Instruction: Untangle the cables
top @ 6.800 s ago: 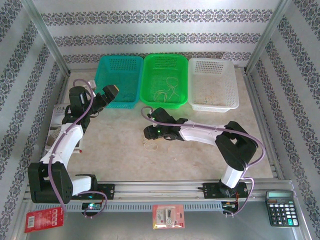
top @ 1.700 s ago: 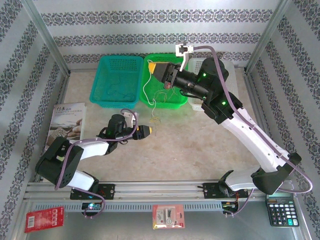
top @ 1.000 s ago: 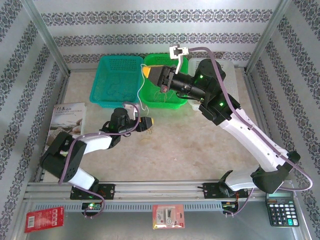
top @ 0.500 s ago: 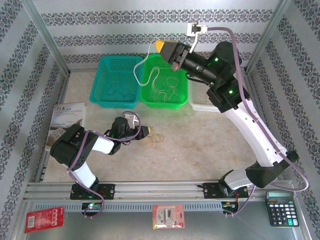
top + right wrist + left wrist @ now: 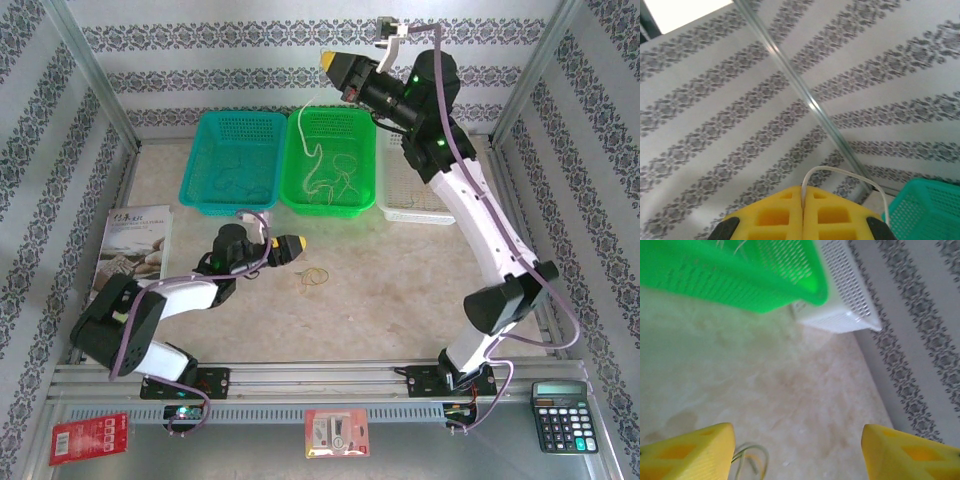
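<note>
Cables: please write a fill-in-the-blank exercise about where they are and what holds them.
The right end effector is shut on the whitish cable, which hangs into the ___ basket.
The left end effector is ___.
The yellowish cable lies on the table beside the ___ end effector.
Missing words: green, open, left.
</note>
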`<state>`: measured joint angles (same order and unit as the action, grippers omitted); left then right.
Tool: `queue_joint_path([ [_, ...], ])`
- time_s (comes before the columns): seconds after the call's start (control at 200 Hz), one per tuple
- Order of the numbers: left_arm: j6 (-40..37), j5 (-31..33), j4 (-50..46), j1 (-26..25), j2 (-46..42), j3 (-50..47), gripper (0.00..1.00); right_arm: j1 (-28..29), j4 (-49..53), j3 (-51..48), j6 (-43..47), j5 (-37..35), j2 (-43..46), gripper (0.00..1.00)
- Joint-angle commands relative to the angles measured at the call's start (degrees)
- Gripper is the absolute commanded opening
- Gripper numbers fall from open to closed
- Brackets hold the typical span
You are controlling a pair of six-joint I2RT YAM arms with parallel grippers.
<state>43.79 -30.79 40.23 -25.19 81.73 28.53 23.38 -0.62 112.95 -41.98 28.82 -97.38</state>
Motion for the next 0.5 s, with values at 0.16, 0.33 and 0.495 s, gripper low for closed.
queue_joint_path([
  [0.16, -2.97, 2.76, -16.95, -0.48, -8.76, 7.34, 0.80, -2.71, -2.88, 1.66, -1.38, 2.78, -3.97, 0.00],
  [0.33, -5.19, 7.25, -24.66, 0.38, -11.22, 12.49, 0.84, -4.12, -3.66, 1.27, -1.18, 4.43, -8.24, 0.00],
  [0.495, -7.14, 10.96, -28.73, 1.02, -11.01, 17.14, 0.87, -5.52, -6.72, -1.30, -2.41, 7.57, -12.62, 0.00],
])
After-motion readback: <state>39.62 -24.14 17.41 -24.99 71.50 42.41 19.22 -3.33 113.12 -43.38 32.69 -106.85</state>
